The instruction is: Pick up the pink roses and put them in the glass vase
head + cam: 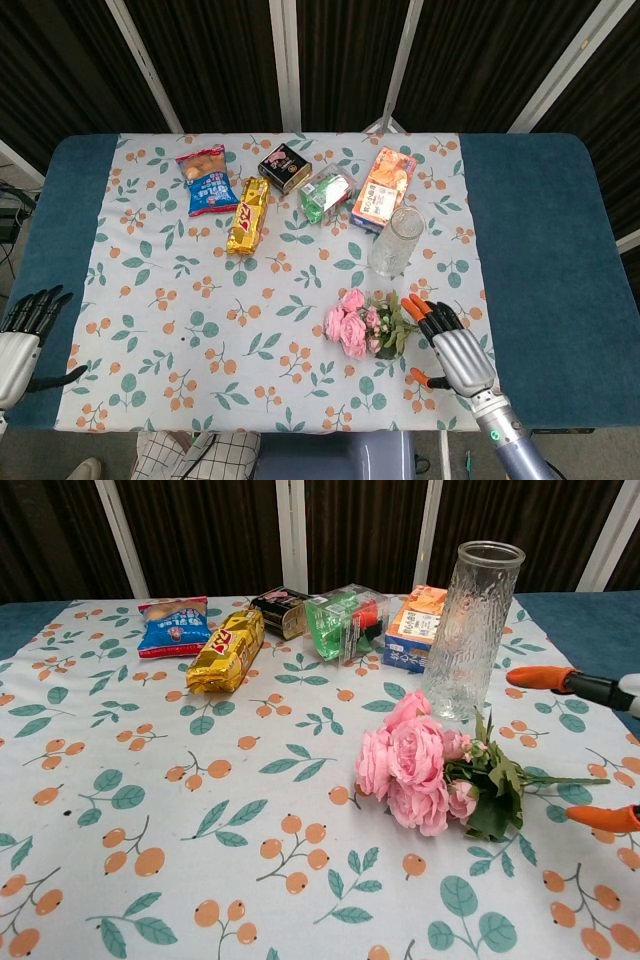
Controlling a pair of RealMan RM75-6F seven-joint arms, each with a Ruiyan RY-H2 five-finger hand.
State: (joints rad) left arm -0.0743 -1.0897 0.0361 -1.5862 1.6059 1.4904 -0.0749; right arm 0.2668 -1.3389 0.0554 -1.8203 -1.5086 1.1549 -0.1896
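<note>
Pink roses (352, 324) lie flat on the bench (150, 300), just in front of the glass vase (394, 241), blooms pointing left, green stems trailing right.

Right robot hand (450, 345) hovers just right of the roses, at the stem end; fingers apart, orange tips spread, grasping nothing. Chest view shows only two orange fingertips (535, 677) either side of the stems. Left robot hand (25, 325) sits well apart from the roses, at the bench's far left edge, fingers splayed, empty.

Handling, by judgement: the bunch looks artificial, light, soft fabric petals over thin springy stems. Blooms would crush or deform; best hold is the bundled stems right of the leaves. Thin stems flat on cloth may be hard to get fingers under.

Vase: tall, clear, textured glass, narrow mouth, upright. Likely heavy enough to stand but tippable and fragile; stems must enter from above.

Behind the vase: an orange carton (384, 187), glossy snack packets.
</note>
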